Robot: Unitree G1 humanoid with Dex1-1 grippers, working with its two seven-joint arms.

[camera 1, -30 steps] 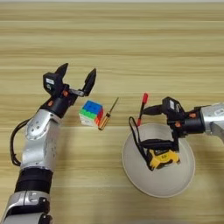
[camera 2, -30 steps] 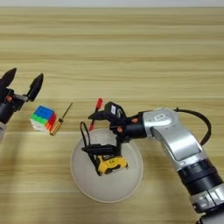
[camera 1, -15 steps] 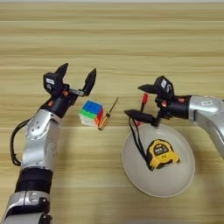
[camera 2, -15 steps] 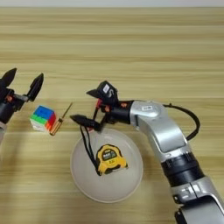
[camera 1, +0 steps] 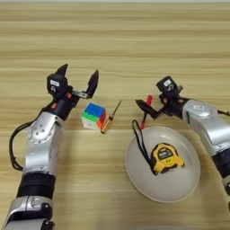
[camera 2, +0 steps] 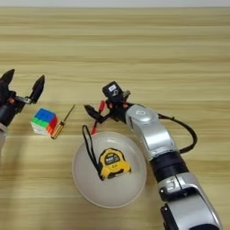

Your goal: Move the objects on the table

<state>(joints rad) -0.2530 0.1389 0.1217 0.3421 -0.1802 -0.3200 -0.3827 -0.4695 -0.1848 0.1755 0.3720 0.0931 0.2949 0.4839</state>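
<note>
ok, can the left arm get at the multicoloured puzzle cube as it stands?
Probably yes. The left gripper hovers with jaws open just behind the small multicoloured puzzle cube, nothing between them. The wooden-handled screwdriver lies close beside the cube, so it may get nudged.

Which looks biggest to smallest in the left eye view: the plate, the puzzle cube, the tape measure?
1. plate
2. tape measure
3. puzzle cube, though it looks nearly as big as the tape measure's body.

Bright, even overhead light; soft short shadows, slight blur.
</note>
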